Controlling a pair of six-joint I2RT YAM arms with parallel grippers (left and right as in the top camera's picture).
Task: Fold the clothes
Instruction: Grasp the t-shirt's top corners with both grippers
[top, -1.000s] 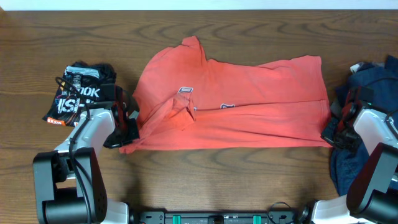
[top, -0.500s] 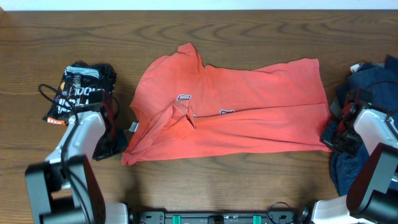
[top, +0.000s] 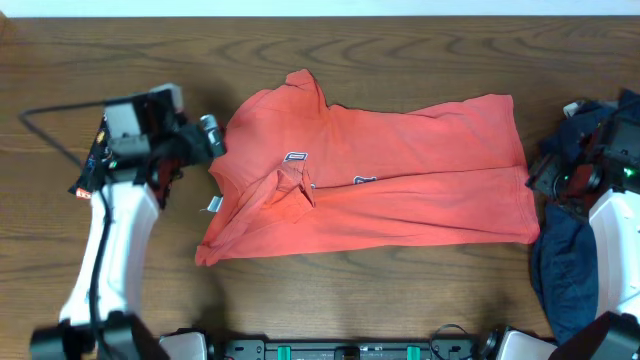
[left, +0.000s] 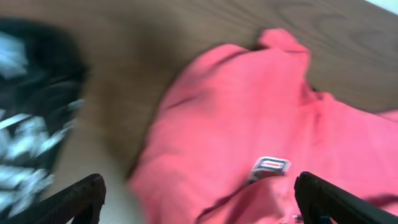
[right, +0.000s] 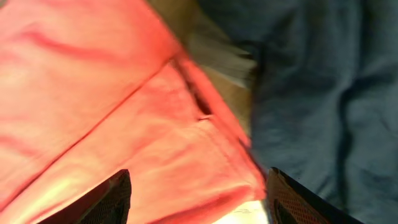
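Overhead | coral shirt (top: 400, 170) half-folded on counter (top: 400, 50) | left claw (left: 199, 190), right claw (right: 199, 186) spread, empty, one at each end, likely for next fold.

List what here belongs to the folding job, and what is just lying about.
Belongs to the job:
- coral-red cloth T-shirt, spread mid-table
- black T-shirt with white lettering, bunched at the left
- navy blue crumpled garment, at the right edge

Just lying about:
- brown wooden table, only the work surface; I can make out no other loose item
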